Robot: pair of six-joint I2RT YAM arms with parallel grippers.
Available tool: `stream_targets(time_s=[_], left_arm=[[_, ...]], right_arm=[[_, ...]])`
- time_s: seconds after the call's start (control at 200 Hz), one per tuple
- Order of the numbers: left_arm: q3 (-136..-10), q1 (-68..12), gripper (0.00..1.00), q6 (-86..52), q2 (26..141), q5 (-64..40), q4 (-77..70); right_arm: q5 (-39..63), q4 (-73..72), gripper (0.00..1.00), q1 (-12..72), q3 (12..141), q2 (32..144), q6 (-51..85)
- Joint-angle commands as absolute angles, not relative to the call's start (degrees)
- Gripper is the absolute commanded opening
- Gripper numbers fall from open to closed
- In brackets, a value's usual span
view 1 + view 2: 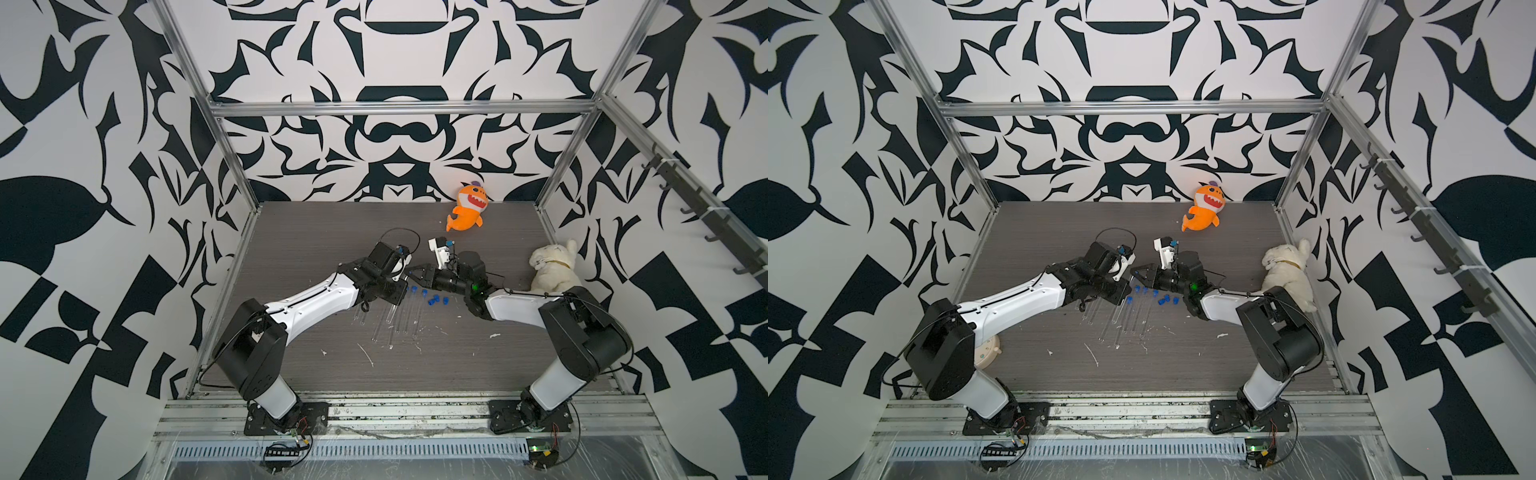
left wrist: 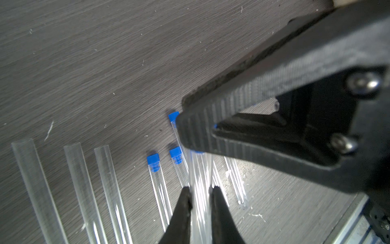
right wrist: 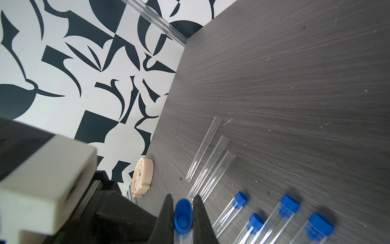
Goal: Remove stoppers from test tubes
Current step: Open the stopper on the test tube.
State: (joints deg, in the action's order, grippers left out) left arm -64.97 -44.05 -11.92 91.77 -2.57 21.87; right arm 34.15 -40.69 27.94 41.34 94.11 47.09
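Test tubes [image 3: 207,168] seemingly amid open table [image 1: 311,232]

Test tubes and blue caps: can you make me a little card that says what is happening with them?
Left gripper: shut on a clear test tube
Right gripper: shut on that tube's blue stopper
Open tubes: three, lying side by side
Capped tubes: four lying nearby in the right wrist view
Loose stoppers: a few, near the right arm
Other things: orange shark plush, white plush, clock
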Motion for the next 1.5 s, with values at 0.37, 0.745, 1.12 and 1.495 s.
stream_targets(time_s=[0.37,0.745,1.12,1.495], left_arm=[[-62.8,-44.3,0.00,-11.0,91.1,-2.3,25.6],[-62.2,-44.3,0.00,-10.8,90.6,-2.1,26.0],[-62.6,-44.3,0.00,-10.7,90.5,-2.0,26.7],[-62.3,-44.3,0.00,-10.6,89.8,-1.9,27.2]], right_arm=[[28.7,-40.2,0.00,27.7,43.9,87.1,43.5],[23.5,-37.7,0.00,27.3,43.0,85.3,41.3],[23.8,-41.5,0.00,26.0,41.8,85.5,44.2],[23.6,-40.9,0.00,24.0,41.5,84.8,44.2]])
